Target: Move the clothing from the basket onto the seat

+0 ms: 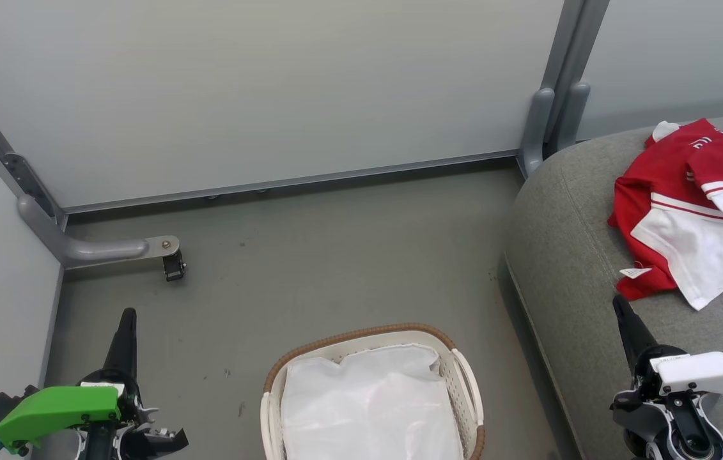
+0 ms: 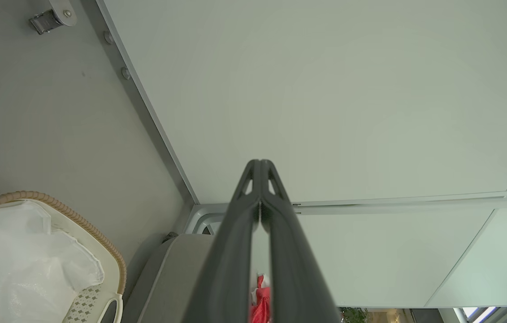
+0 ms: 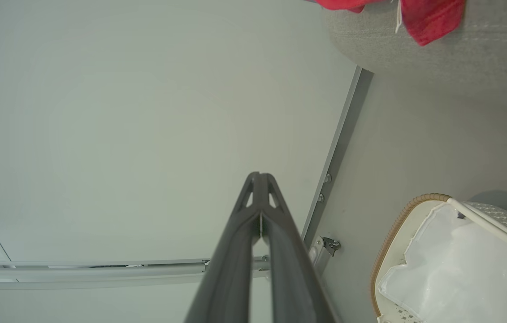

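The clothing lies in a red and white heap on the seat, at the right of the head view. We count what look like two overlapping garments, though the folds leave that count unsure, and one small white tag at the heap's near edge. The one basket stands on the grey floor near the seat, with one crumpled white liner inside it. We see two end effectors. The left end effector is over the floor, left of the basket. The right end effector is over the seat, near the clothing but apart from it. In each wrist view the two dark fingers press together at the tips, gripping nothing.
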Available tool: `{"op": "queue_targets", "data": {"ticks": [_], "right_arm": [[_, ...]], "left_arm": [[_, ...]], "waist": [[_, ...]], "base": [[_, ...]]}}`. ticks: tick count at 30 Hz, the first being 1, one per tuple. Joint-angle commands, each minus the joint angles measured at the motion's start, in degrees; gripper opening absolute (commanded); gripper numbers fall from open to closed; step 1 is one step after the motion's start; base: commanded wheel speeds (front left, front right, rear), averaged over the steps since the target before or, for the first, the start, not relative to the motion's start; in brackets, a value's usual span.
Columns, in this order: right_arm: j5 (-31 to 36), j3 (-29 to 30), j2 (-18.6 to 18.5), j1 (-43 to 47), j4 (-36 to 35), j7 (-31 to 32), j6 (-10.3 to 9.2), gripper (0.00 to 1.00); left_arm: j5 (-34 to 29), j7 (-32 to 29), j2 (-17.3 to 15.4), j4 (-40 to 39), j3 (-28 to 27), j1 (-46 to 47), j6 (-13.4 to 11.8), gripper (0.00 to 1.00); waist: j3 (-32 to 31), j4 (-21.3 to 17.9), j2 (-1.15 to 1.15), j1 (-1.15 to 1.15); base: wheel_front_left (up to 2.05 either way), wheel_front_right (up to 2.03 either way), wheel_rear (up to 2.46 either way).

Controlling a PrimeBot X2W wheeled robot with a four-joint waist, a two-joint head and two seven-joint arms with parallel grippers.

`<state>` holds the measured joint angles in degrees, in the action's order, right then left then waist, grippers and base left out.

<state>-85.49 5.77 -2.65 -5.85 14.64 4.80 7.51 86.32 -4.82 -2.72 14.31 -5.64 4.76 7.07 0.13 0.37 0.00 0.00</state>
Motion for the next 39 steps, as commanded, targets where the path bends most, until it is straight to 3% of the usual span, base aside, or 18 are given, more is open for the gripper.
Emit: {"op": "queue_targets", "data": {"ticks": [1,17,39], "right_arm": [[-1.3,0.3,-0.3,-0.6,-0.4,0.4,-0.03,0.0],[-7.2,0.9,-0.4,-0.6,-0.8,1.9,-0.03,0.0],[-7.0,0.9,-0.4,-0.6,-0.8,1.9,-0.02,0.0]], "left_arm": [[1.1,-0.3,-0.3,-0.3,-0.4,1.3,0.4,0.0],[6.3,-2.0,-0.3,-0.3,-1.1,1.9,0.6,0.0],[6.2,-1.9,-0.3,-0.3,-1.0,1.8,0.5,0.0]], "waist": [[0.0,0.0,0.0,0.0],[0.1,-0.4,0.0,0.0],[0.1,-0.4,0.0,0.0]], "base": [[0.0,0.0,0.0],[0.0,0.0,0.0],[0.0,0.0,0.0]]}}
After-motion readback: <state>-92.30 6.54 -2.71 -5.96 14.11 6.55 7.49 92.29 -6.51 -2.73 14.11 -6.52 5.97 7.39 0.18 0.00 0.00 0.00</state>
